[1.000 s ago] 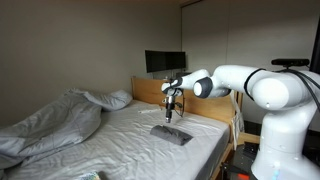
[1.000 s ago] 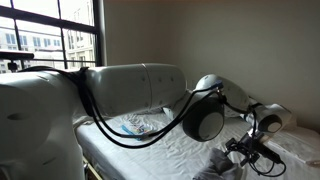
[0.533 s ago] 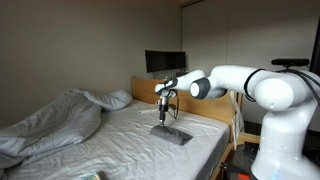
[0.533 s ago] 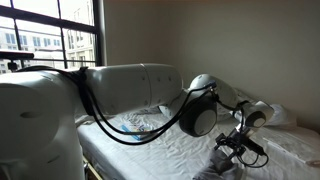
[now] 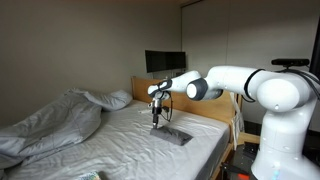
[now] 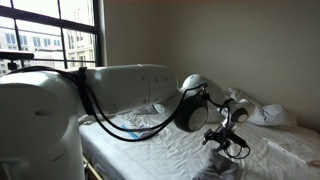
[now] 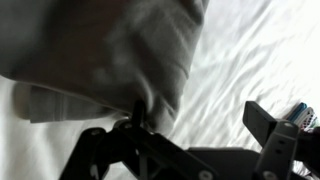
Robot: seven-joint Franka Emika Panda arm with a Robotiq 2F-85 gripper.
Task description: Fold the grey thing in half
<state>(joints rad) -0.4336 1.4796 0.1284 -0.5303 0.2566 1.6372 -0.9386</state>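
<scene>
Exterior, counts: we count one arm [image 5: 225, 80], one gripper [image 5: 155, 110], one grey cloth [image 5: 173, 135], one bed [image 5: 110, 150] and one blanket [image 5: 50, 125].
Exterior, cloth: on the bed near its edge, just below and beside the gripper.
Wrist, cloth: fills the upper left, bunched against one finger [image 7: 133, 120].
Wrist, jaws: we cannot tell whether they pinch it.

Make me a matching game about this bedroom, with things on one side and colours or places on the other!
Things:
1. grey cloth
2. blanket
3. screen
4. robot arm

Clues:
A. black, behind the wooden headboard
B. white and shiny, reaching over the bed
C. crumpled in a big heap
D. small, on the sheet by the hand

Pairs: 1-D, 2-C, 3-A, 4-B
</scene>
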